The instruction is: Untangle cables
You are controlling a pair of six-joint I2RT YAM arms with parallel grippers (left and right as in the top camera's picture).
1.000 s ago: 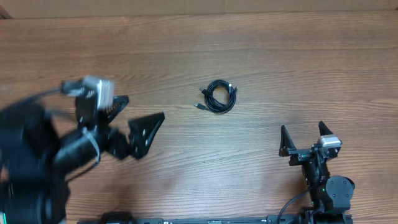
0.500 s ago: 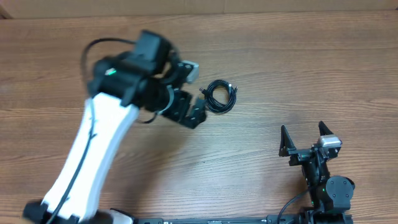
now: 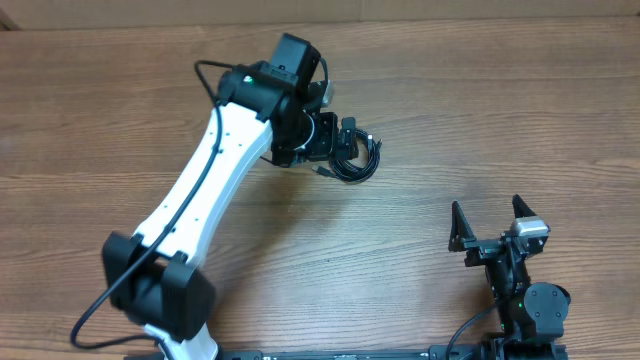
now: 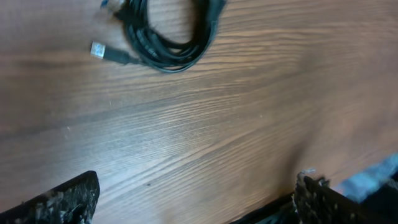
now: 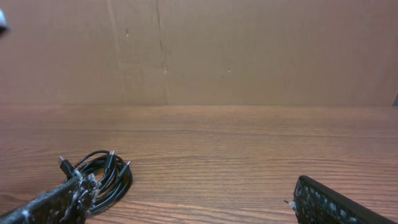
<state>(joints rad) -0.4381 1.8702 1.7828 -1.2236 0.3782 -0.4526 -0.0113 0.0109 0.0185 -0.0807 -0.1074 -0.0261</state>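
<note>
In the overhead view, the left hand [image 3: 338,143] is seen at the left edge of the cables [image 3: 357,158], which lie as one small coiled bundle near the middle of the tabletop [image 3: 500,110]; a second ago this hand was far out at the left side, and half a second ago it was just short of the coil. The cables have kept their place, and the right hand [image 3: 487,212] has not moved, its fingers spread wide near the lower right. Whether the left hand touches the coil cannot be told from above. In the left wrist view, the two fingers [image 4: 59,200] are shown at the lower corners, set far apart with only bare wood between them, while the coil [image 4: 168,43] lies ahead at the upper edge, a silver plug [image 4: 99,50] sticking out to its left. In the right wrist view, the fingers [image 5: 46,205] are likewise parted over nothing, the coil [image 5: 102,177] is seen low at the left, and a brown cardboard wall [image 5: 249,50] behind the tabletop is shown far more fully than in the other views.
</note>
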